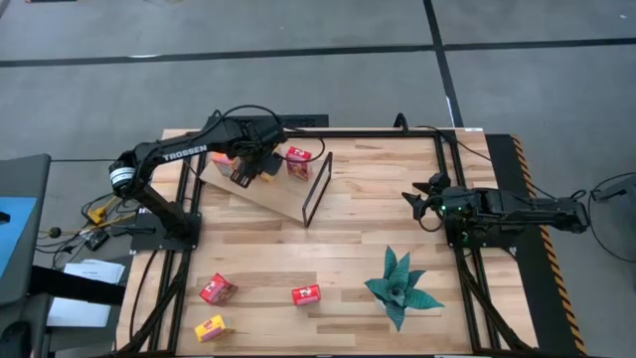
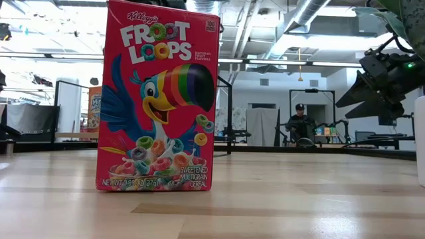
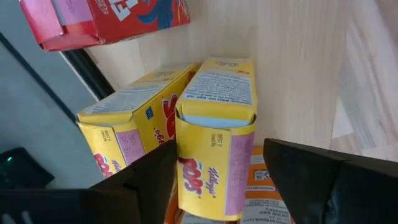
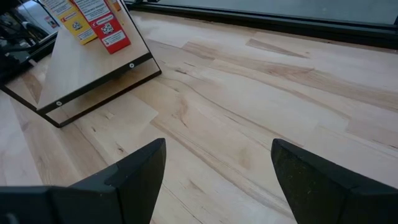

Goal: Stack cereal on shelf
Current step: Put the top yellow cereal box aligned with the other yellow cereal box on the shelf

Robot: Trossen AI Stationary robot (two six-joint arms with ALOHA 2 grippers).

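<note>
Small, light, thin-walled cardboard cereal boxes, stiff along the edges but easily dented on the broad faces, so best pinched gently across the narrow sides near the middle: one yellow Corn Pops box (image 3: 214, 134) upright on the shelf (image 1: 273, 194) at the far left of the desk (image 1: 368, 229), straddled by the parted fingers (image 3: 146, 186) of the left gripper (image 1: 248, 169), contact not clear, beside a second yellow box (image 3: 134, 127). Still loose on the desk: Froot Loops box (image 2: 158, 99) and two more at near left, while the right gripper (image 1: 425, 199) waits wide open at the right.

Black jointed arms (image 1: 169, 154), white "TROSSEN" lettering, silver elbow band.
</note>
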